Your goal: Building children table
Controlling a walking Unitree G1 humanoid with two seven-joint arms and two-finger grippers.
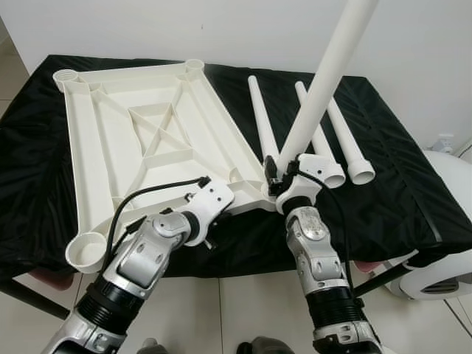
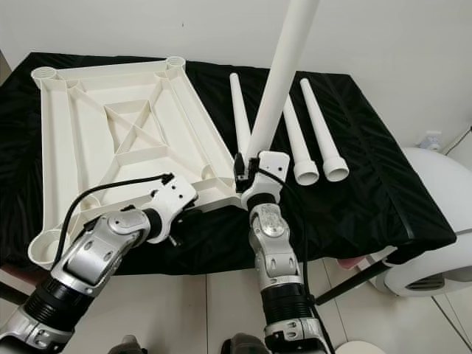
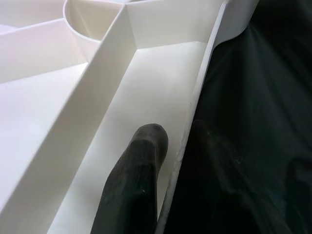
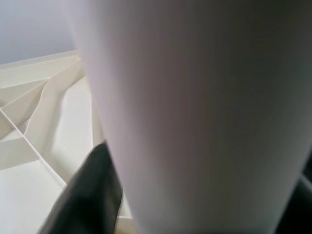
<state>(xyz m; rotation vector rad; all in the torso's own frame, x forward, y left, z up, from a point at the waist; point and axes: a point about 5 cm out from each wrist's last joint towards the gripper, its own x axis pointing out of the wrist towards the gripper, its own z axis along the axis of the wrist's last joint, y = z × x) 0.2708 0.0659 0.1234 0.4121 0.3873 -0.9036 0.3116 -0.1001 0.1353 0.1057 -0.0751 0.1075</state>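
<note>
Left eye view: the white tabletop lies upside down on the black-draped bench, ribs up, a round socket at each corner. The right hand is clamped low on a white leg at the tabletop's near right corner, the leg standing up and leaning away from the tabletop. The left hand sits at the tabletop's near edge, just left of that corner.

Right eye view: three spare legs lie side by side on the cloth right of the tabletop, flared ends toward the robot. Moulded plastic all round, so I'd judge it light, stiff and slick. The long leg will lever hard against the grip, so a hold near its base looks right.

Left wrist view: one black finger lies inside the edge channel against the tabletop's thin outer wall, with dark cloth beyond it; how far the fingers stand apart I cannot tell.

Right wrist view: the leg looms right up close, a black finger pressed to its side, tabletop ribs behind.
</note>
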